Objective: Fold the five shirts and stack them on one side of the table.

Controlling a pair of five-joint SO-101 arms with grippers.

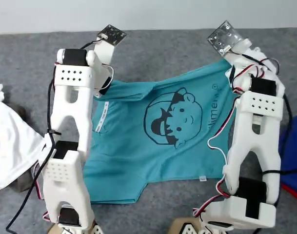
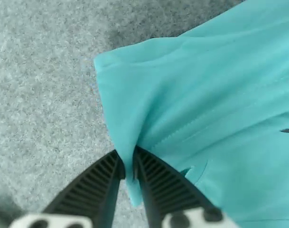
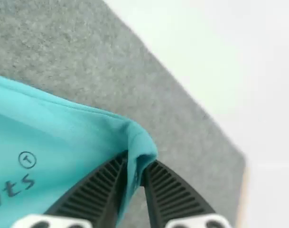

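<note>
One teal shirt (image 1: 153,146) of smooth knit cloth, printed with a round cartoon face, is spread across the middle of the grey, felt-like worktop (image 1: 177,53), between the two arms, with its far edge lifted. A stitched fold at its edge is pinched by the left hand (image 2: 128,159), whose ribbed black fingers are closed on it. A far corner is clamped likewise by the right hand (image 3: 136,164). One crumpled white garment (image 1: 9,141) is seen beside the left arm, and one blue cloth (image 1: 292,151) beside the right.

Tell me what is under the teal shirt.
Grey felt shows all around the teal shirt, which lies partly on it. Anything else beneath is hidden by the cloth. Left end effector and right end effector pinch its edges.
</note>
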